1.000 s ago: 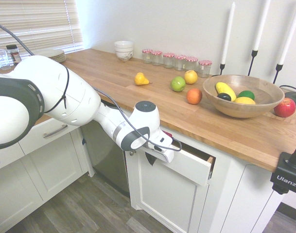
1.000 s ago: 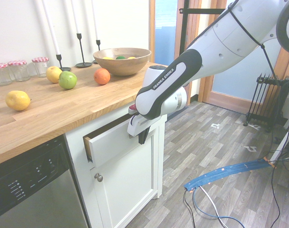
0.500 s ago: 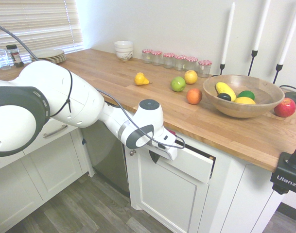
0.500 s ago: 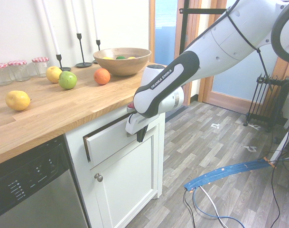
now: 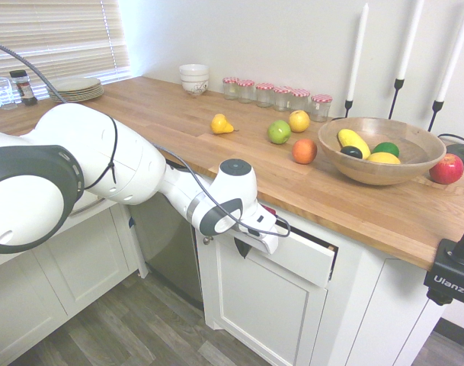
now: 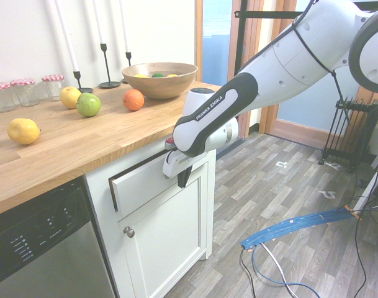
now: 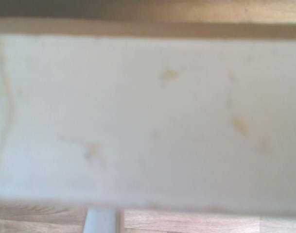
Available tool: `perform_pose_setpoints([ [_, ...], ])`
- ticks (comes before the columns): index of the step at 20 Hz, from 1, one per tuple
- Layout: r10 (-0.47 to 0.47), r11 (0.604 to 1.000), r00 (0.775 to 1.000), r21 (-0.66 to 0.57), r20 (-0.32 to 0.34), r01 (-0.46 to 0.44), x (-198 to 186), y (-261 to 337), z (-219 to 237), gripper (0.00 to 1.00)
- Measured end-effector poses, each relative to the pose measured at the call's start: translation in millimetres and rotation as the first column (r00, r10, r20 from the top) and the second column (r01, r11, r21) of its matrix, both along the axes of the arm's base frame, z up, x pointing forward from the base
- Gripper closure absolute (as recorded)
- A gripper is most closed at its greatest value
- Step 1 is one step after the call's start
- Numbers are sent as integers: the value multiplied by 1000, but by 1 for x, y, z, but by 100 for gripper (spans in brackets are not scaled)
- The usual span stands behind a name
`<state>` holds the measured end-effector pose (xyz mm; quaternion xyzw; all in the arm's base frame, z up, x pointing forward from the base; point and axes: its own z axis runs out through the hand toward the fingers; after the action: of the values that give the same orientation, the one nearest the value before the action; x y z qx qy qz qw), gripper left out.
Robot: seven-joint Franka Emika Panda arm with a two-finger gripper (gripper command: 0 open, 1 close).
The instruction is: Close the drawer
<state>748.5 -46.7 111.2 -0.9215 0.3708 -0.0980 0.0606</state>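
Note:
The drawer (image 5: 300, 263) sits under the wooden countertop, its white front (image 6: 142, 183) pulled out only a little, with a narrow dark gap along its top edge. My gripper (image 5: 248, 244) is shut and presses flat against that front, holding nothing. In the second exterior view its dark fingers (image 6: 183, 177) point down against the right end of the panel. A blurred white panel (image 7: 148, 121) fills the wrist view. The arm hides the drawer's handle.
A white cabinet door (image 6: 161, 242) with a round knob (image 6: 129, 231) is below the drawer, and a dishwasher (image 6: 40, 248) stands beside it. The countertop (image 5: 369, 206) holds loose fruit, a wooden fruit bowl (image 5: 380, 149), jars and candlesticks. Wood floor (image 6: 288, 205) lies open in front.
My gripper has pushed the drawer front inward toward the cabinet. The gap has shrunk from partly open to a thin slit.

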Motion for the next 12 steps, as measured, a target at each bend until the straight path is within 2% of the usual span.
perform_pose_setpoints([
  [4,0,1000,1000,1,-6,0,0,0,0,100],
  [8,10,1000,996,17,-86,-9,-9,4,-8,100],
  [12,8,1000,991,20,-132,-5,-28,5,-3,100],
])
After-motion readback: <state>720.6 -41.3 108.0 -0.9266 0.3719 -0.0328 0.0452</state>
